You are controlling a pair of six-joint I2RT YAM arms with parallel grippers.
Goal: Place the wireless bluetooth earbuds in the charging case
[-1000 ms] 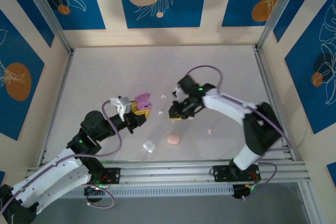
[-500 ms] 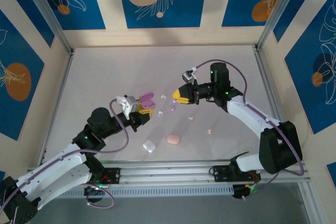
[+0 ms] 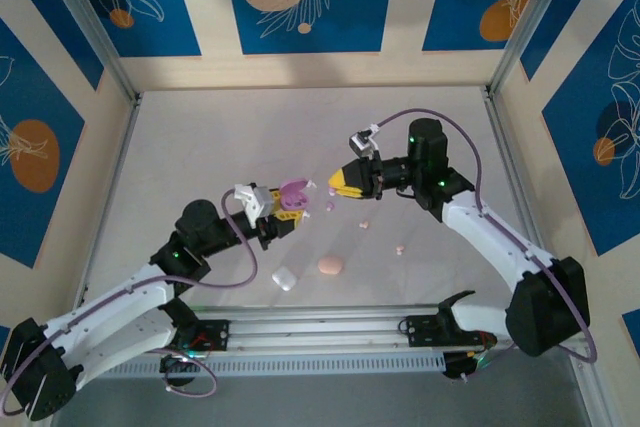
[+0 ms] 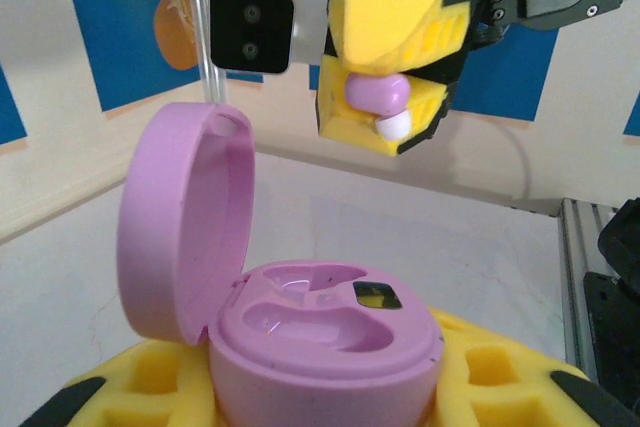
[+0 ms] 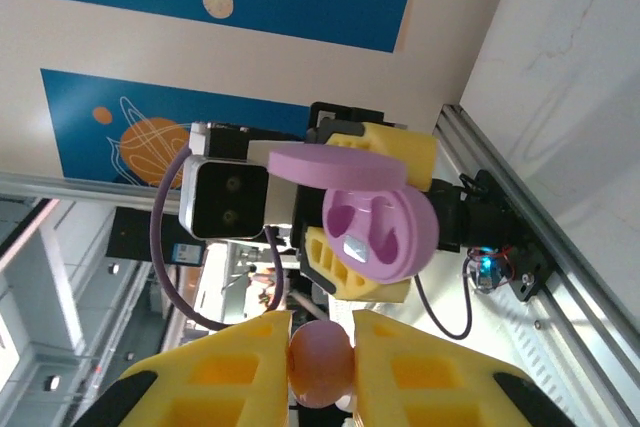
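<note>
My left gripper (image 3: 281, 211) is shut on the lilac-purple charging case (image 3: 293, 190) and holds it above the table. In the left wrist view the case (image 4: 325, 337) sits between the yellow pads, its lid (image 4: 180, 217) swung open to the left and both wells bare. My right gripper (image 3: 340, 184) hovers just right of the case, shut on a lilac earbud (image 5: 322, 362). That earbud (image 4: 377, 94) hangs above the case with its white tip (image 4: 393, 126) pointing down. The right wrist view looks into the open case (image 5: 380, 232).
On the table (image 3: 200, 147) near the front lie a pale pink closed case (image 3: 330, 265) and a white case (image 3: 285, 278). Tiny loose earbuds lie around: two white ones (image 3: 311, 184), a purple one (image 3: 330, 204) and pink ones (image 3: 364, 224) (image 3: 400, 249).
The right gripper rose from the table with the lilac earbud and turned toward the left arm. The left gripper carried the open case to the right, closer to it.
</note>
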